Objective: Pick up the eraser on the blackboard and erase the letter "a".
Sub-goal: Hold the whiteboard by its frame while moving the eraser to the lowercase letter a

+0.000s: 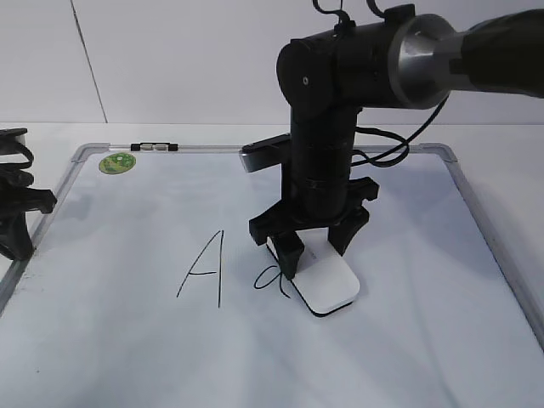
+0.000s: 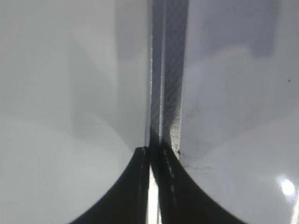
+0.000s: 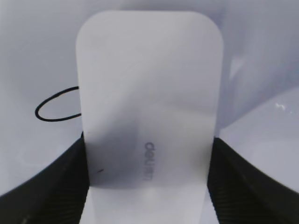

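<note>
Right wrist view: "deli" on eraser (image 3: 148,107).

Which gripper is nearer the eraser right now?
Right. The right gripper has its jaws on either side of the eraser, beside the letter "a". The left gripper sits shut at the blackboard's far left edge.

Right gripper (image 1: 316,242) points down, fingers spread wide; left gripper (image 2: 152,186) fingers pressed together.
</note>
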Controlling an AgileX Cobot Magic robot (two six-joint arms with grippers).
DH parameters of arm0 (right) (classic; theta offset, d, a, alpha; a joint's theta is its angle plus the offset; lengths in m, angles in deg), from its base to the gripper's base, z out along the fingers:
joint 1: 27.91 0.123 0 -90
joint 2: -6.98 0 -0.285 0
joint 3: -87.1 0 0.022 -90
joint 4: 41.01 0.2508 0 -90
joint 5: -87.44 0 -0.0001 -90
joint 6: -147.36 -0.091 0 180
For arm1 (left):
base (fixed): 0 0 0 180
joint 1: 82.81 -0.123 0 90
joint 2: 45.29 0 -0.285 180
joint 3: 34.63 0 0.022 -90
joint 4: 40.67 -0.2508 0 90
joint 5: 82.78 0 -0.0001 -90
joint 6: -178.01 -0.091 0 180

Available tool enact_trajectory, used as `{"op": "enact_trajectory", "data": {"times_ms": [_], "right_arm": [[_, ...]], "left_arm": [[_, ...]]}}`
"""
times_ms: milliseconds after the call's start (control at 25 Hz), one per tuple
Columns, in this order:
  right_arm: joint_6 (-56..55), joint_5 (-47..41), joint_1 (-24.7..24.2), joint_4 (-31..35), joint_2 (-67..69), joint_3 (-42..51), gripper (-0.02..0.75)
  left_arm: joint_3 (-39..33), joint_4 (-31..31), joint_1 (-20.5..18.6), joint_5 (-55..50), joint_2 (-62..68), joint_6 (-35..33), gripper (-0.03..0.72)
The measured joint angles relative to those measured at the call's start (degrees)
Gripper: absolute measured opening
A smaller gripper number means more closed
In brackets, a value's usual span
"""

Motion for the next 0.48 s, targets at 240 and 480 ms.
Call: {"op": "enact_trajectory", "data": {"times_ms": [240, 480], "right_arm": [[0.00, 0.10, 1.04, 0.01, 0.00, 0.00, 0.566], [0.23, 0.10, 2.40, -0.96, 0.00, 0.00, 0.566]], "left_arm": [[0.00, 0.09, 0.00, 0.00, 0.00, 0.00, 0.014], [0.00, 0.09, 0.00, 0.00, 0.00, 0.00, 0.014]]}}
